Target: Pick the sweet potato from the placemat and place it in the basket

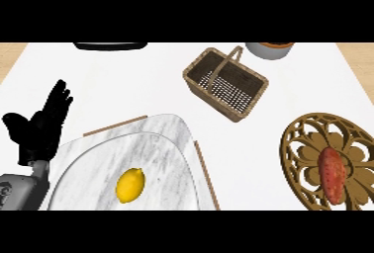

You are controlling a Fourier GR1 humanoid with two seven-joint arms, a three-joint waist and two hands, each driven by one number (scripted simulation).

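The sweet potato [332, 174] lies lengthwise on the round, brown openwork placemat [306, 148], which sits at the counter's [131, 84] right edge toward the near side; the reddish-orange tuber rests near the placemat's middle, its narrower end pointing toward the far edge. The woven basket [223, 83], brown with a hoop handle arching over its open top, stands well apart from the placemat, toward the far edge and slightly right of the counter's centre; its inside shows a pale mesh-like floor and holds nothing visible. The left hand [40, 126] shows at the counter's left edge, black, with its fingers straight and spread, pointing up toward the far edge and the thumb out to the side, touching no object; its grey forearm comes in at the near left corner. The right hand does not show anywhere. Near the counter's near edge, left of centre, a grey marbled plate [95, 158] rests on a marbled board with a thin wooden rim [207, 173], and a yellow lemon [131, 185] lies on the plate. At the far edge a dark, flat object [110, 46] is partly cut off on the left, and a grey cylindrical container with a brownish top [269, 49] stands just beyond the basket on the right.
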